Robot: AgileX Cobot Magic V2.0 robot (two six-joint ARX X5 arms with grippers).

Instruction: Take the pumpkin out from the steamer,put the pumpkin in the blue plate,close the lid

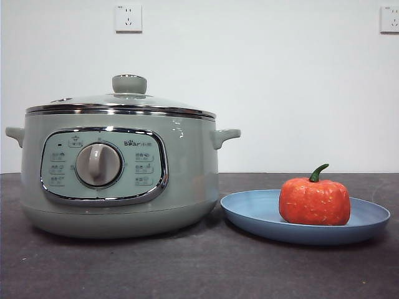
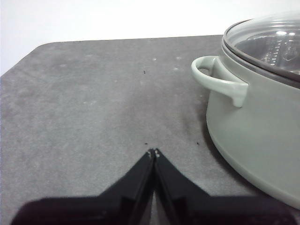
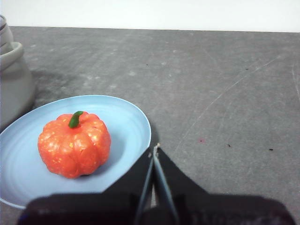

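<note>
Both arms wait clear of the work: the left gripper hangs above bare tabletop beside the steamer's side handle, its black jaws pressed together on nothing, while the right gripper hovers just off the rim of the blue plate, likewise clenched and empty. The pumpkin sits upright in the plate, green stem up, just to one side of the steamer, and the glass lid rests level on the steamer's chrome rim, its pale green knob on top. Judged from this layout, all three parts of the job look finished; the sound course would be to keep both arms high and away, since a low sweep could nudge the plate or knock the lid askew. Two wall sockets show on the white wall behind the steamer. Nothing else stands on the dark table.
</note>
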